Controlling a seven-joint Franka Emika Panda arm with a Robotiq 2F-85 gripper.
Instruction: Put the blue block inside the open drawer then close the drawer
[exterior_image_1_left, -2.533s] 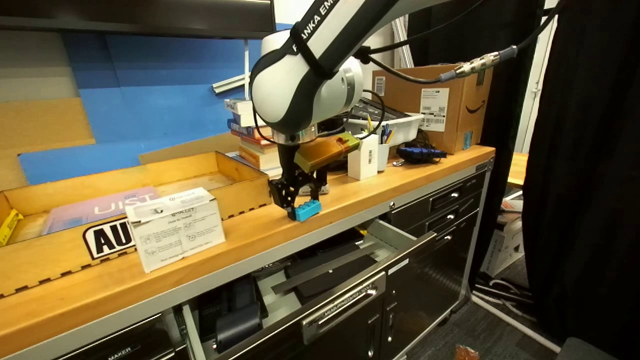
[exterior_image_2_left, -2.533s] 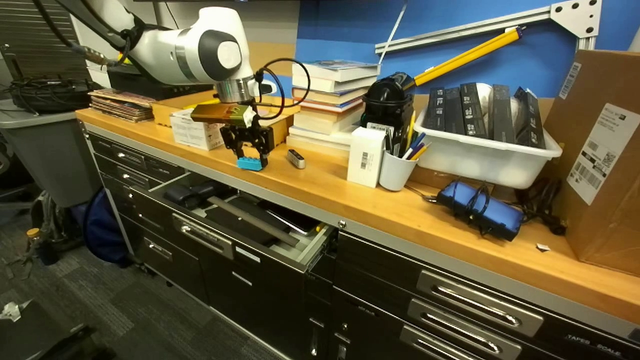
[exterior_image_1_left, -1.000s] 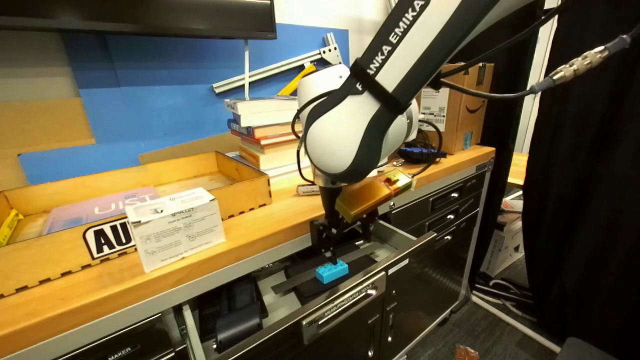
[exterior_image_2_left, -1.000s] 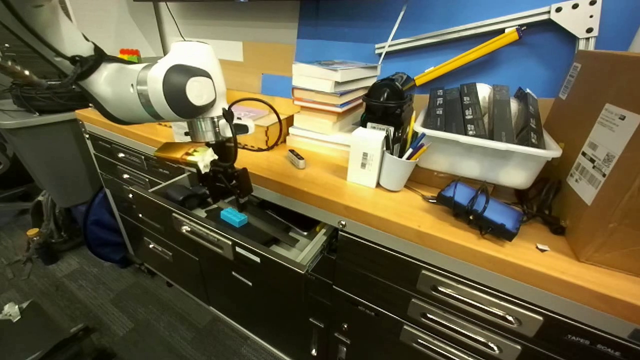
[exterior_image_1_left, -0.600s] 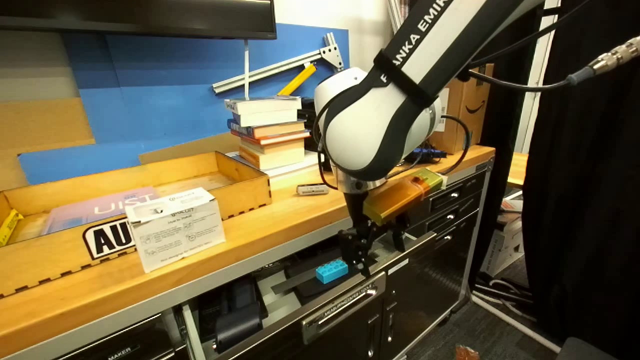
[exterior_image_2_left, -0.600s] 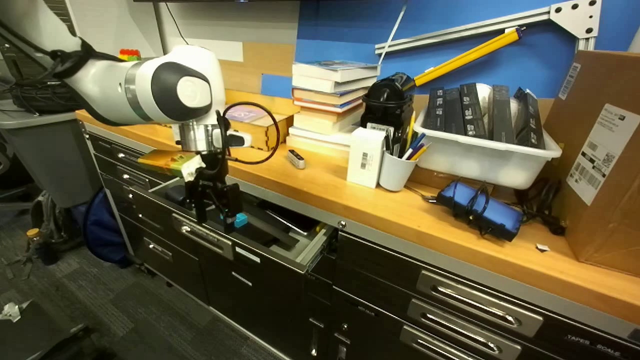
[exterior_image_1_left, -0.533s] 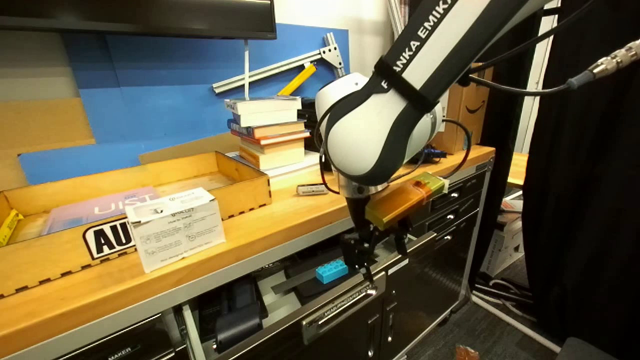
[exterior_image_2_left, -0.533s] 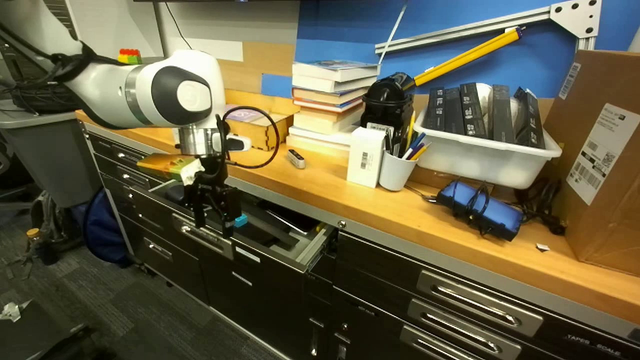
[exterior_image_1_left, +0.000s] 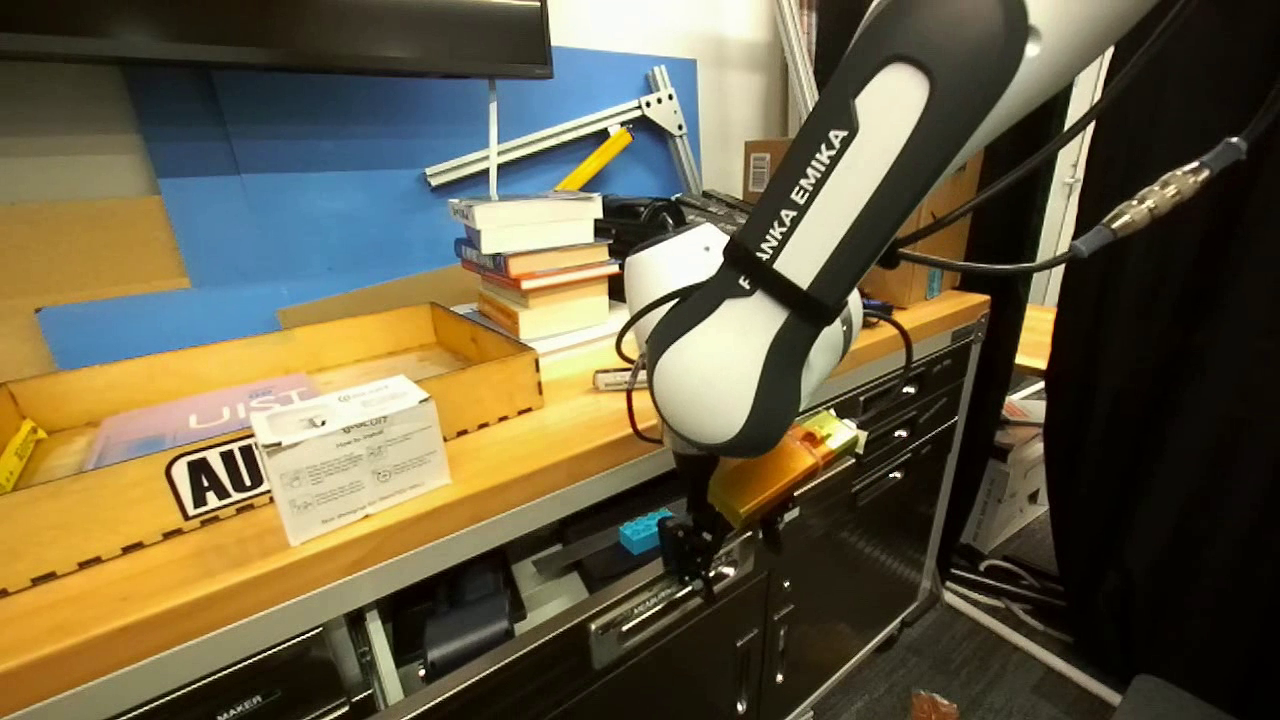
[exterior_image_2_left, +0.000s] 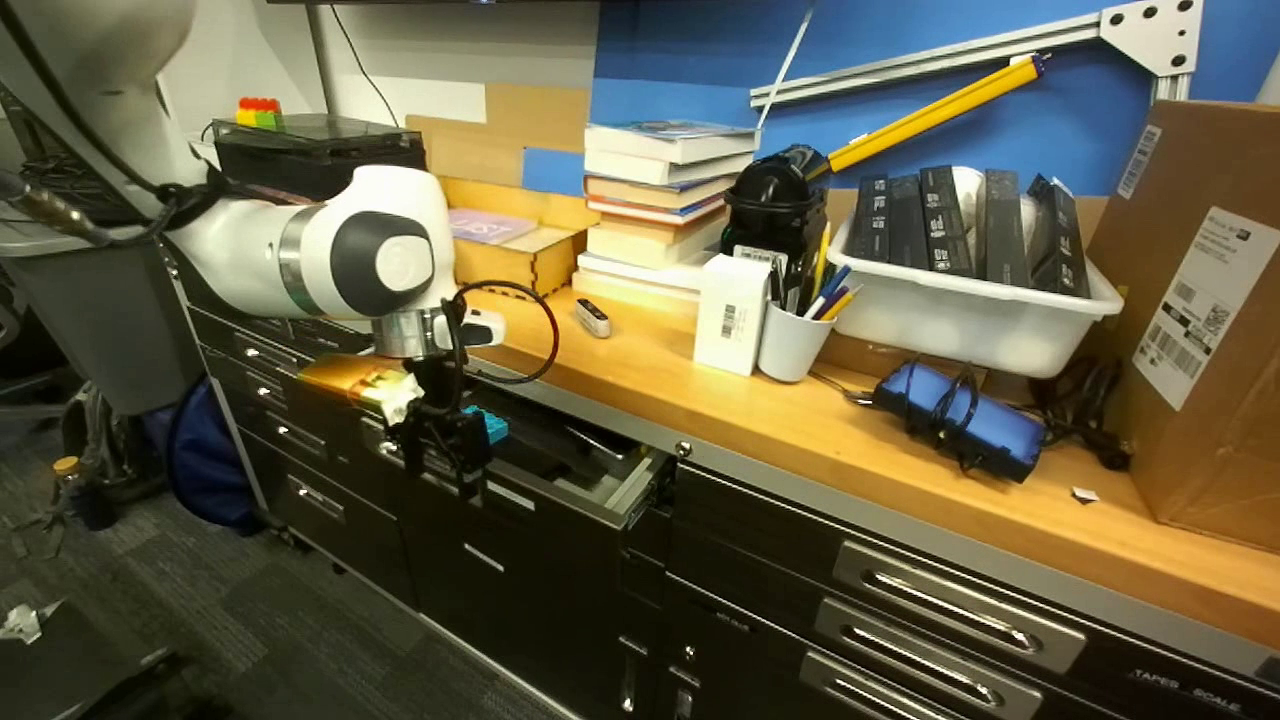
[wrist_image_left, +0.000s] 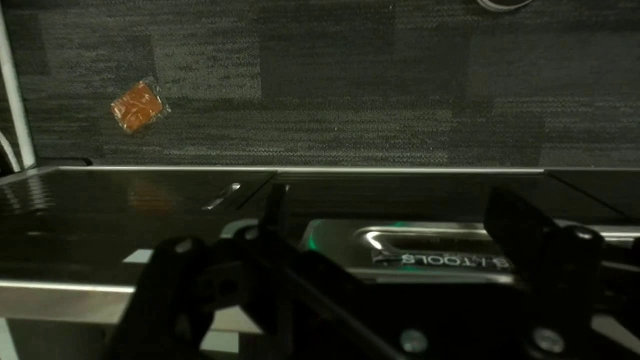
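The blue block lies on dark things inside the drawer, which is partly pulled out. In an exterior view the gripper hides part of the block. My gripper hangs pointing down just outside the drawer's front, beside the silver handle. From the wrist, the black fingers stand wide apart with nothing gripped. Between them, beyond the gripper, shows the handle bar with its label. Whether the gripper touches the drawer front cannot be made out.
Above the drawer runs the wooden countertop, bearing a white box, a wooden tray and stacked books. A dark case lies in the drawer. A small grey device sits near the counter's middle.
Earlier the block was held over the countertop; it was let go in the drawer. My gripper then moved outside the front and lower. The drawer, block inside, has slid slightly inward.
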